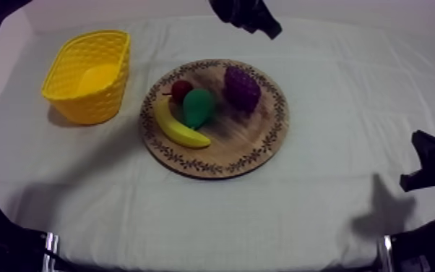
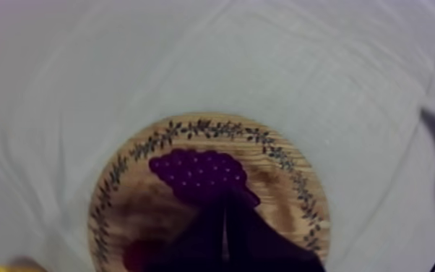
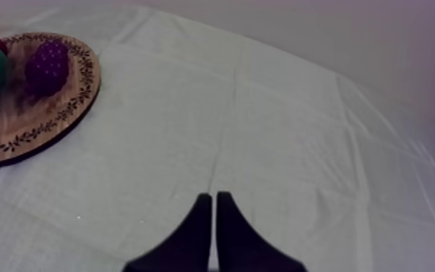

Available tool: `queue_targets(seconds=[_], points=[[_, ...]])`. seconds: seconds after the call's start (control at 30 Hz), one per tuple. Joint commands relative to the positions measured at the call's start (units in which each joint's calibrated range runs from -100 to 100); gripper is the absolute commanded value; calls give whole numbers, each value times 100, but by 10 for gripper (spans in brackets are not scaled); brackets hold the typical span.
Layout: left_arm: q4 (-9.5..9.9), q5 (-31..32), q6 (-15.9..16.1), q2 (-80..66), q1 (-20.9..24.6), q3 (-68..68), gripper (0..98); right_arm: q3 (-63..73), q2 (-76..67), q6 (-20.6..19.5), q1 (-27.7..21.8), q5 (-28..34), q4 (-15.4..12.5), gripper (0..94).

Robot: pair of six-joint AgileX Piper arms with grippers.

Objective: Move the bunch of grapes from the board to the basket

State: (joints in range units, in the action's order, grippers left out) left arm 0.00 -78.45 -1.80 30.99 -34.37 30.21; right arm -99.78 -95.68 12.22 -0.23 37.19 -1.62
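Likely a light, firm, knobbly toy, the bunch of grapes [image 1: 242, 88] at the far right of the wooden board [image 1: 243, 143], beside the pear [image 1: 199, 107], wants pinching across its broad middle, but the left gripper [image 2: 225, 211] near it has its fingers pressed together, like the right gripper [image 3: 214, 197] over bare counter [image 3: 285, 130].

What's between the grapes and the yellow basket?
In the top view, the small red fruit and the pear sit between the grapes and the basket, with a bare strip of cloth next to the basket.
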Motion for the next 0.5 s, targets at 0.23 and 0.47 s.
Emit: queue_targets(seconds=[0.23, 0.47], points=[[-189, -799, -2337, 65, 57, 43, 29, 1, 0, -1, 0, -1, -2, 5], [-189, -1046, -2514, 150, 16, 194, 36, 1, 0, 0, 0, -1, -2, 5]])
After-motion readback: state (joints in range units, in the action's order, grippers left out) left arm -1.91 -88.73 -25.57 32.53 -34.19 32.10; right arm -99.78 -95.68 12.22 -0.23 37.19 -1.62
